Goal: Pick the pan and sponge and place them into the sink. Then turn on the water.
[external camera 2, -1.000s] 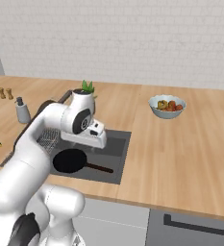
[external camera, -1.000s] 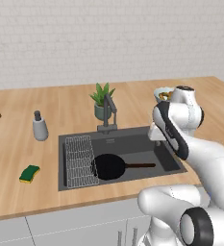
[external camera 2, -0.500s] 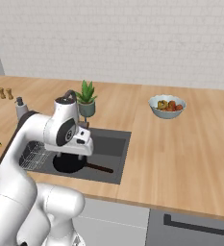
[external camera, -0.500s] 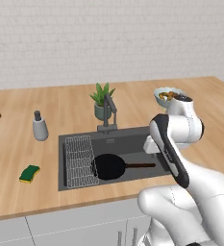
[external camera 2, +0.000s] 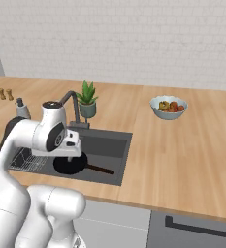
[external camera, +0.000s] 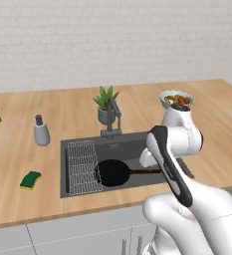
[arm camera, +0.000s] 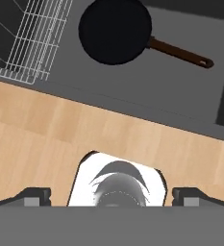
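The round black frying pan [external camera: 113, 172] is lodged in the dark grey sink [external camera: 132, 144]; the green-and-yellow sponge [external camera: 30, 180] — at nine o'clock — is judged next, the gripper [arm camera: 108, 194] spread empty.

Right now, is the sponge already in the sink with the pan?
No. In the left base view the sponge lies on the wooden counter left of the sink, while the pan sits inside the basin.
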